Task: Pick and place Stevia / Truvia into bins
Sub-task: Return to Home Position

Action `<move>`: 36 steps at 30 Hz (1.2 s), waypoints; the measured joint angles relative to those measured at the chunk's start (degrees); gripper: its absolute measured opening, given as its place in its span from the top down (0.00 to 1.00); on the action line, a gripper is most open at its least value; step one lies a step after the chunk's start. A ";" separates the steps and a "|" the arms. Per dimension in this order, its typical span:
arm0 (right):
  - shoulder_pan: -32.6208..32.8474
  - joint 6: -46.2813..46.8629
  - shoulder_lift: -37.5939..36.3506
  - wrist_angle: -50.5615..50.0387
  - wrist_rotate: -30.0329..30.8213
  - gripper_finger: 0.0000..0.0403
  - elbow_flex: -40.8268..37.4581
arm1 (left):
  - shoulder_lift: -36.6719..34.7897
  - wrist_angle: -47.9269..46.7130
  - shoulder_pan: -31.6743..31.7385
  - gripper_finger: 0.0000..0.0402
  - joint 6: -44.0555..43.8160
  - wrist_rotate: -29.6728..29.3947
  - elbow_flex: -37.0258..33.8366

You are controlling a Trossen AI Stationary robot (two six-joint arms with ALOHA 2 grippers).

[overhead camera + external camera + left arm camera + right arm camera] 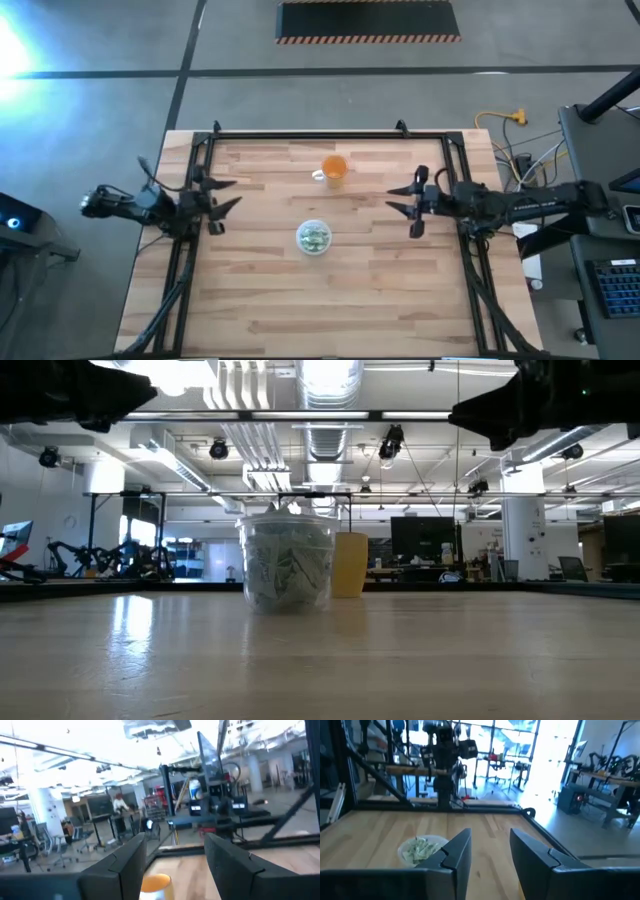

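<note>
1. Bin [287,522]: one clear round cup stood upright near the centre of the table [400,300].
2. Stevia sachets [287,570]: pale green and white, piled inside the bin. They appeared to reach close to the rim; their number could not be told.
3. Orange cup [334,169]: at 12 o'clock from the bin, apart from it.
4. Left gripper [232,192]: at 10 o'clock from the bin, well apart, raised above the table. Its fingers stood partly open with nothing between them.
5. Right gripper [395,200]: at 2 o'clock from the bin, well apart, also raised. Its fingers stood parted and held nothing.
</note>
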 joint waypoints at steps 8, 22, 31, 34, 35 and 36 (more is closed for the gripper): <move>-0.41 -0.39 -7.49 2.52 0.04 0.70 -4.46 | -2.38 -4.59 0.68 0.54 0.00 3.07 0.77; -0.69 1.55 -12.56 3.74 -2.39 0.74 -11.28 | -3.84 -9.56 10.07 0.54 -2.85 14.63 -0.83; -2.09 -0.24 -15.30 4.19 -4.50 0.78 -13.83 | -3.75 -10.23 18.02 0.54 -4.67 22.52 -1.60; -2.63 -0.51 -16.93 2.10 -4.47 0.79 -13.88 | -3.73 -10.28 18.33 0.54 -4.67 23.60 -1.60; -2.65 -0.65 -17.81 1.16 -4.47 0.80 -13.93 | -3.75 -10.52 18.31 0.54 -4.65 23.58 -1.60; -2.62 -0.80 -18.88 0.00 -4.48 0.80 -14.03 | -3.79 -11.05 18.33 0.54 -4.63 23.58 -1.60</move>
